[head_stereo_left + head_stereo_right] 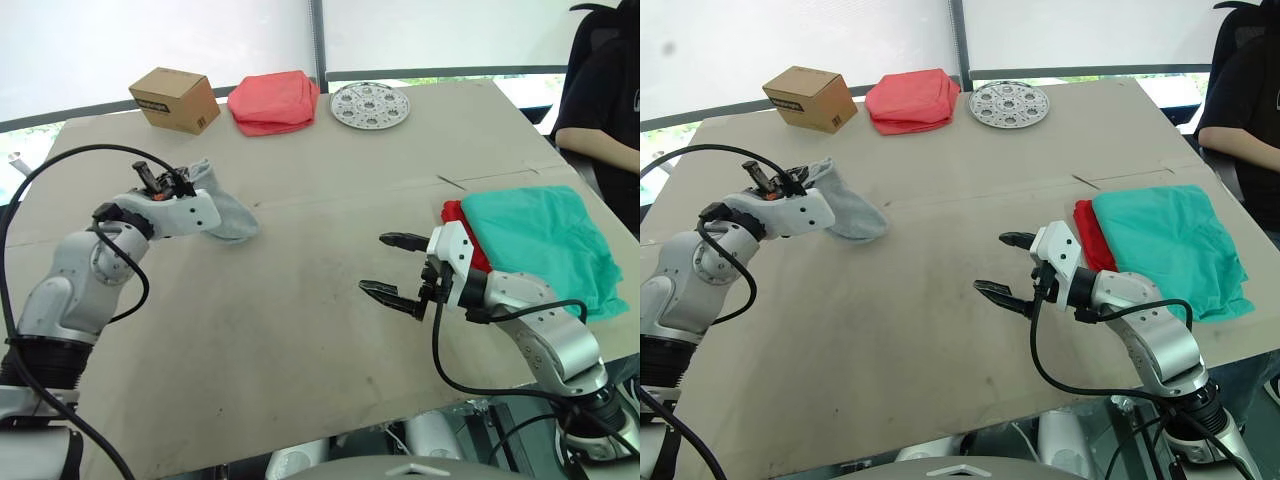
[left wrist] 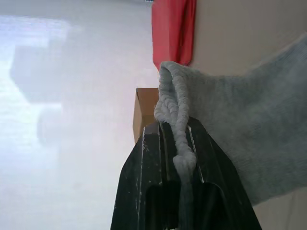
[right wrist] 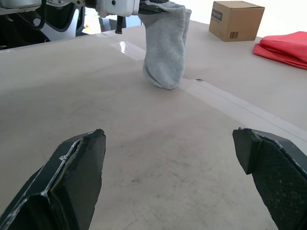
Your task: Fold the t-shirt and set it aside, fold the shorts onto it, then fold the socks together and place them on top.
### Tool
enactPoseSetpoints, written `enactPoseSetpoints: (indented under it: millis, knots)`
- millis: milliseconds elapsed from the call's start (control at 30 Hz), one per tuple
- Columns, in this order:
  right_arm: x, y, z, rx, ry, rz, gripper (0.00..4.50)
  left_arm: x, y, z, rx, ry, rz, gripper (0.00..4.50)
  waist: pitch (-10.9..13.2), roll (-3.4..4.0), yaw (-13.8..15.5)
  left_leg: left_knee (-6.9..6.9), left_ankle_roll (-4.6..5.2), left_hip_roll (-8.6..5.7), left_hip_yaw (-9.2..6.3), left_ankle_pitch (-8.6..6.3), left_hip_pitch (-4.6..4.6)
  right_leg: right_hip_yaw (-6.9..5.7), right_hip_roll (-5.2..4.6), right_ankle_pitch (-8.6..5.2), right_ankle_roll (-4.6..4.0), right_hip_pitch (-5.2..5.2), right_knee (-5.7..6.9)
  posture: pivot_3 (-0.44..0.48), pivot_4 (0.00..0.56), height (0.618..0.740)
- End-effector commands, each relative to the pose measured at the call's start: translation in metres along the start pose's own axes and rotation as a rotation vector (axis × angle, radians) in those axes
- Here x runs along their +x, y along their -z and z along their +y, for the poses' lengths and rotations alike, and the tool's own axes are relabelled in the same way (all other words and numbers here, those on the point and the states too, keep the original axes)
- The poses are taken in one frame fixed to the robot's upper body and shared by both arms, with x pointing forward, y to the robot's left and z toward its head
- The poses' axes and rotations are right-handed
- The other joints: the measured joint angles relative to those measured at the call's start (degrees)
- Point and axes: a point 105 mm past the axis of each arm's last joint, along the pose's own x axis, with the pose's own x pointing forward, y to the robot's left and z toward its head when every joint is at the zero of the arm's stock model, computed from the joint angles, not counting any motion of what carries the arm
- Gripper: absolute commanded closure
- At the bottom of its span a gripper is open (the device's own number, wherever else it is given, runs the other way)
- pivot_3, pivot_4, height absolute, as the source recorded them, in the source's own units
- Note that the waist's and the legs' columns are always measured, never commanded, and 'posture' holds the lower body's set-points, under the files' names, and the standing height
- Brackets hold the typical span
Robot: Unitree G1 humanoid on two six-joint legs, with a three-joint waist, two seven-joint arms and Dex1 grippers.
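Socks, light grey and soft knit, held up by the cuff in the left gripper, both black fingers pinched tight on the bunched edge, toes just touching the brown cardboard-topped table near its left edge. Hard to tell whether one sock or both hung there. Right gripper spread wide with nothing in it, low over the table's middle, pointed toward the socks. Teal-green shorts already folded flat on the bright red t-shirt by the right edge, only a red strip peeking out.

Best, probably, to carry the socks across slowly and lift them a bit first, to keep the toes from dragging and twisting. Good to grab the toe end with the wide gripper, then fold toe to cuff and lay the small bundle right in the middle of the teal pile, not near its side. Better not to push the pile.
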Motion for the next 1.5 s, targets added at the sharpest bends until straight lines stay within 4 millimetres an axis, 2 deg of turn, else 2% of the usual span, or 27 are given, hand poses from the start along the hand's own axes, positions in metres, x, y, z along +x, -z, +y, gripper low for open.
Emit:
enactPoseSetpoints:
  millis: [33, 133, 200, 367, 467, 567, 600, 633, 767, 800, 933, 1100, 1133, 1233, 1333, 1400, 1500]
  knots:
    - [-0.001, -0.011, 0.003, -0.023, -0.007, -0.034, 0.0, 0.0, -0.022, -0.012, 0.016, 0.015, -0.077, 4.48, 0.0, 0.02, 0.0, 0.0, 0.0, 0.0, 0.01, 0.0, 0.0, 0.01, -0.01, 0.0, 0.0, 0.0, 0.01, 0.0, 0.15, 0.74]
    - [-0.001, -0.011, 0.005, -0.02, -0.006, -0.033, 0.0, 0.001, -0.032, -0.04, 0.017, 0.075, -0.092, 4.48, 0.0, 0.01, 0.0, 0.01, 0.01, -0.01, 0.03, 0.0, 0.02, 0.03, -0.02, 0.0, 0.0, 0.02, 0.07, 0.0, 0.15, 0.74]
    - [-0.002, -0.011, 0.005, -0.019, -0.002, -0.031, 0.0, 0.0, -0.036, -0.051, 0.003, 0.093, -0.098, 4.48, 0.0, -0.03, 0.0, 0.05, 0.02, -0.05, 0.05, 0.0, 0.02, 0.05, -0.02, 0.0, 0.0, 0.01, 0.13, 0.0, 0.15, 0.74]
    - [-0.005, -0.01, 0.004, -0.017, 0.01, -0.021, 0.0, -0.009, -0.045, -0.07, -0.075, 0.175, -0.114, 4.48, -0.1, -0.05, -0.1, 0.1, 0.02, -0.03, 0.07, -0.01, 0.07, 0.08, -0.03, 0.0, 0.0, -0.02, 0.36, 0.0, 0.15, 0.74]
    - [-0.006, -0.009, 0.004, -0.015, 0.012, -0.017, 0.0, -0.008, -0.049, -0.075, -0.127, 0.203, -0.112, 4.48, -0.1, -0.06, 0.0, 0.1, 0.03, -0.04, 0.08, -0.01, 0.09, 0.09, -0.07, 0.0, 0.01, -0.02, 0.39, 0.0, 0.15, 0.74]
    - [-0.006, -0.009, 0.004, -0.014, 0.012, -0.017, 0.0, -0.006, -0.051, -0.083, -0.27, 0.28, -0.097, 4.48, -0.1, -0.07, 0.1, 0.17, 0.03, -0.05, 0.07, -0.01, 0.09, 0.07, -0.08, 0.0, 0.01, 0.0, 0.45, 0.0, 0.15, 0.74]
    - [-0.006, -0.009, 0.004, -0.015, 0.012, -0.017, 0.0, -0.007, -0.05, -0.086, -0.299, 0.299, -0.085, 3.56, -0.1, -0.07, 0.1, 0.21, 0.03, -0.06, 0.08, -0.01, 0.09, 0.08, -0.08, 0.0, 0.01, 0.0, 0.48, 0.0, 0.15, 0.74]
    - [-0.006, -0.009, 0.004, -0.015, 0.013, -0.018, 0.0, -0.006, -0.045, -0.085, -0.331, 0.296, -0.066, 3.25, -0.1, -0.09, 0.0, 0.23, 0.03, -0.07, 0.08, -0.01, 0.09, 0.08, -0.08, 0.0, 0.01, 0.0, 0.49, 0.0, 0.15, 0.74]
    - [-0.005, -0.009, 0.003, -0.017, 0.011, -0.02, 0.0, -0.002, -0.035, -0.074, -0.407, 0.259, -0.04, 1.4, -0.1, -0.1, 0.0, 0.24, 0.03, -0.06, 0.06, -0.01, 0.1, 0.06, -0.07, 0.0, 0.01, 0.0, 0.51, 0.0, 0.15, 0.74]
    - [-0.004, -0.009, 0.003, -0.017, 0.011, -0.021, 0.0, -0.002, -0.034, -0.072, -0.437, 0.25, -0.04, 0.8, -0.1, -0.11, 0.0, 0.24, 0.03, -0.06, 0.06, -0.01, 0.1, 0.07, -0.07, -0.01, 0.01, 0.0, 0.53, 0.0, 0.15, 0.74]
    - [-0.002, -0.009, 0.003, -0.018, 0.01, -0.025, 0.0, -0.008, -0.036, -0.061, -0.709, 0.24, -0.078, 0.8, -0.1, -0.13, -0.1, 0.25, 0.03, -0.06, 0.07, -0.01, 0.11, 0.09, -0.09, 0.0, 0.01, 0.0, 0.52, 0.0, 0.15, 0.74]
    - [-0.001, -0.008, 0.004, -0.015, 0.007, -0.025, 0.0, -0.03, -0.048, -0.044, -1.38, 0.425, -0.212, 0.8, -0.1, -0.14, -0.2, 0.29, 0.02, -0.02, 0.04, -0.01, 0.09, 0.06, -0.09, -0.01, 0.01, -0.01, 0.59, 0.0, 0.15, 0.74]
    - [0.0, -0.008, 0.004, -0.015, 0.006, -0.025, 0.0, -0.035, -0.052, -0.04, -1.449, 0.469, -0.245, 0.8, -0.1, -0.14, -0.3, 0.32, 0.02, -0.02, 0.04, -0.01, 0.09, 0.05, -0.08, -0.01, 0.01, 0.0, 0.6, 0.0, 0.15, 0.74]
    - [0.001, -0.007, 0.005, -0.014, 0.001, -0.025, 0.0, -0.031, -0.046, -0.021, -1.678, 0.458, -0.267, 0.8, -0.1, -0.13, -0.1, 0.4, 0.03, -0.04, 0.03, -0.01, 0.11, 0.05, -0.06, -0.01, 0.02, 0.03, 0.67, 0.0, 0.15, 0.74]
    - [0.001, -0.008, 0.005, -0.014, 0.003, -0.026, 0.0, -0.017, -0.039, -0.008, -1.793, 0.36, -0.261, 0.8, -0.1, -0.18, 0.0, 0.6, 0.03, -0.07, -0.1, -0.01, 0.12, -0.05, -0.04, -0.01, 0.02, 0.12, 0.69, 0.0, 0.15, 0.74]
    - [0.001, -0.008, 0.004, -0.016, 0.004, -0.026, 0.0, -0.004, -0.036, -0.012, -1.75, 0.292, -0.196, 0.8, -0.2, -0.2, 0.0, 0.71, -0.01, -0.11, -0.13, 0.01, 0.14, -0.04, -0.04, -0.01, 0.02, 0.19, 0.71, 0.0, 0.15, 0.74]
    - [0.001, -0.009, 0.004, -0.021, 0.01, -0.025, 0.0, 0.015, -0.034, -0.032, -1.637, 0.235, -0.078, 1.66, -0.2, -0.21, 0.0, 0.67, -0.18, -0.15, -0.06, 0.11, 0.22, 0.06, -0.05, -0.01, 0.01, 0.2, 0.71, 0.0, 0.15, 0.74]
